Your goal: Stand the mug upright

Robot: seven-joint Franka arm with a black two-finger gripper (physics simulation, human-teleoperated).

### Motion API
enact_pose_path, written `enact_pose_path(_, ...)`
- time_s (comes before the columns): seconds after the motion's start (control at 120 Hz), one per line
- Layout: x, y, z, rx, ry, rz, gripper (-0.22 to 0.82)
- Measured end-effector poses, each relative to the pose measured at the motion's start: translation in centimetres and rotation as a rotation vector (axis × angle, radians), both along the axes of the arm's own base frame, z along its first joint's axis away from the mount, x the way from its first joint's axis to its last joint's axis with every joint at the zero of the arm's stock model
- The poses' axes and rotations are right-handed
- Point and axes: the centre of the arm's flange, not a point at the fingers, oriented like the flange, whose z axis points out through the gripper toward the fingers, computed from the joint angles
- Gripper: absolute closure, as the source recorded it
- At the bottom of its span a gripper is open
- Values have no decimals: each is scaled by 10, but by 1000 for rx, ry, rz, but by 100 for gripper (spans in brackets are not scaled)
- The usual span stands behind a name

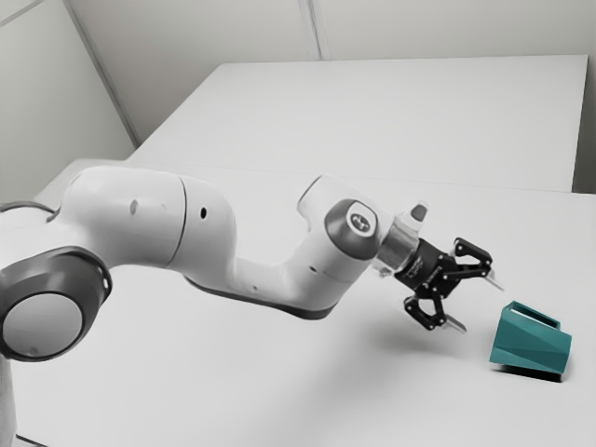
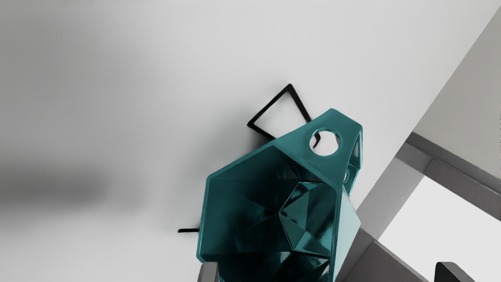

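Mug on table, beyond the arm toward the exterior view's right

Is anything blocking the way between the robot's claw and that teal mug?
Nothing visible stands between the open gripper and the mug; the exterior view shows just a gap there.

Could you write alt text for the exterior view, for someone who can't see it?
A white robot arm reaches from the view's left above a pale table, its black hand open, just short of an angular teal mug.
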Motion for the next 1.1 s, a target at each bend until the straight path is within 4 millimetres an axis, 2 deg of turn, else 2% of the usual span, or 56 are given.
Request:
enact_pose_path(0.208, 7, -23, -12, -15, 7, 9, 0)
enact_pose_path(0.383, 3, -45, -17, -42, 25, 25, 0)
enact_pose_path(0.592, 7, -57, -23, -60, 34, 49, 1)
enact_pose_path(0.633, 8, -57, -23, -60, 33, 51, 9)
enact_pose_path(0.758, 7, -58, -20, -58, 26, 50, 41)
enact_pose_path(0.833, 8, -59, -19, -57, 23, 50, 55)
enact_pose_path(0.95, 11, -61, -11, -66, 10, 52, 67)
enact_pose_path(1.1, 18, -60, -1, -70, -21, 87, 74)
